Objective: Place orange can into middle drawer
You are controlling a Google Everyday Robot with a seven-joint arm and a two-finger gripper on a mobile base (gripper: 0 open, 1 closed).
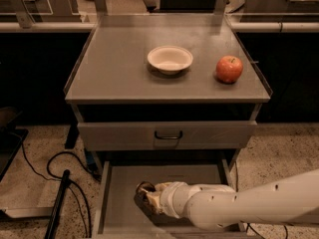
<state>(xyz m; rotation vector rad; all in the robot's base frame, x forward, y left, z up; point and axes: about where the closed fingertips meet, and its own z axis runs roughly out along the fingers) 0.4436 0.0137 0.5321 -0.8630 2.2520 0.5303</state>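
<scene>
On the far left, one black cable (47, 166) loops over the speckled floor (35, 183). One black bar (57, 208) lies beside it, and its lower end is cut off by the bottom edge.

Next comes one grey cabinet (124, 68). Two drawers show. The upper one is shut, and its drawer front (214, 135) has one black handle (168, 135). Below it, the middle drawer (172, 176) is pulled out toward the camera. It is a wide, flat tray with low walls, and its front edge is cut off at the bottom.

Inside this drawer, near the left and front, is the one gripper (143, 199). It is closed around the one orange can (146, 187) and holds it. The can is inside the middle drawer, at the very tip of the gripper. Only a small brown-gold bit of the can peeks out. The rest is hidden by the gripper, so its shape is hard to make out. I cannot tell if the can touches the drawer floor.

On top of the cabinet, near the middle, sits one white bowl (170, 59). To its right, well apart, sits one red apple (229, 68).

One thick white arm (249, 205) reaches in from the right over the drawer. It covers the drawer's right front part and is cut off at the right edge.
</scene>
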